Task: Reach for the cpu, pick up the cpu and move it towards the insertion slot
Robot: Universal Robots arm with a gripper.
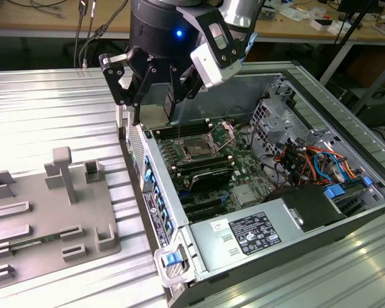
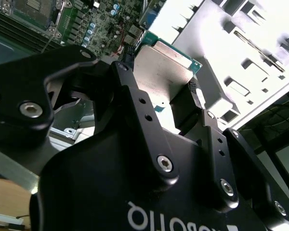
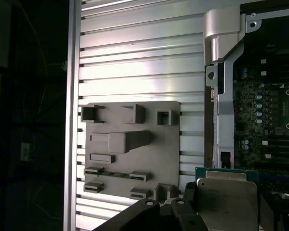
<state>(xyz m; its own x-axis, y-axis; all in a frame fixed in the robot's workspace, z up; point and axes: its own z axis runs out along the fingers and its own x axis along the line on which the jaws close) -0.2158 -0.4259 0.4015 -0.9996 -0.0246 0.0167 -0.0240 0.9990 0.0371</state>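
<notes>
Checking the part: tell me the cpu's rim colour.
Green, around a silvery top; the cpu shows best in the first wrist view.

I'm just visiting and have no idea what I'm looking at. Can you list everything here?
computer case: one, grey metal, lying open on the ribbed table, on the exterior view's right.
insertion slot: one, dark centre with shiny frame, on the green board inside the case.
grey tray: one, with raised blocks, on the table at the exterior view's left.
table: one, ribbed silver metal.
workbench: one, wooden, cluttered, in the background.
cpu: one, silvery top with green rim, gripped in the end effector, up off the tray.
end effector: one, black, shut on the cpu, above the case's edge.
</notes>
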